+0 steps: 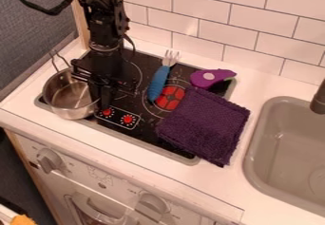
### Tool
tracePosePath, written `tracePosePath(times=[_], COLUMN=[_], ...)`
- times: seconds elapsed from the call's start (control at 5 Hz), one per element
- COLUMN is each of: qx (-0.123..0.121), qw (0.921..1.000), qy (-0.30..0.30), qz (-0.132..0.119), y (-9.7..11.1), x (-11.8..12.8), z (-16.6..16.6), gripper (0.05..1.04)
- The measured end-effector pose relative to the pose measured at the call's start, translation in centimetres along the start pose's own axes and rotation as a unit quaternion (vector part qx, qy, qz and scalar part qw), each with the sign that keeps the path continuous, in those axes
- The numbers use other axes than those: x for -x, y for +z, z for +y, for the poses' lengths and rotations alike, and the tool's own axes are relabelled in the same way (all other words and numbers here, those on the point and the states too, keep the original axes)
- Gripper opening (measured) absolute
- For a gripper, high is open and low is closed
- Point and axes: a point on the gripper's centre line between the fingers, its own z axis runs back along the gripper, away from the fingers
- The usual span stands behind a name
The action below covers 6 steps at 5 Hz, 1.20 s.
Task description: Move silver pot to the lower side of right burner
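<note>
pot [70,93] at the lower left corner of the stovetop [147,134], gripper [103,100] beside it

the silver pot stands upright at the stovetop's lower left corner, reaching over the left edge. its thin wire handle [58,58] points up and left, over the counter beyond the stovetop's left edge. the gripper hangs down at the pot's right side, close to the rim, below the black arm [107,29]. whether it is open, closed or gripping the rim, i cannot tell.

the red burner [170,98] is on the right part of the stovetop, well apart from the pot. a fork [160,79] with a blue handle lies with its tines toward the upper edge and its handle end beside the red burner. the pale ring of another burner [141,74] shows partly behind the arm.

a purple toy [213,77] with a pale spot lies at the upper right corner. a dark purple cloth [206,124] is spread over the right side, covering part of the red burner and hanging over the stovetop's right edge onto the white counter [209,181]. two red knobs [128,119] sit near the stovetop's lower edge, just right of the pot. a grey sink [289,148] is set in the counter, right of the cloth, and a tiled wall [254,20] rises behind.
</note>
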Motion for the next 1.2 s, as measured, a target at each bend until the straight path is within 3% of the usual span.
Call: tracePosePath(times=[0.2, 0.4, 0.8, 1.0, 1.2], qx=[-0.011, 0.012, 0.046, 0.041, 0.026], qw=[0.9988, 0.9973, 0.9957, 0.9950, 0.9949], qy=[0.046, 0.059, -0.021, -0.053, -0.066], qz=[-0.015, -0.040, -0.077, -0.074, -0.072], y=[1.4, 4.9, 8.5, 7.9, 6.7], x=[0.7, 1.4, 1.7, 2.0, 1.4], z=[-1.0, -5.1, -14.3, -18.0, -19.6], gripper=[0.082, 0.082, 0.082, 0.081, 0.081])
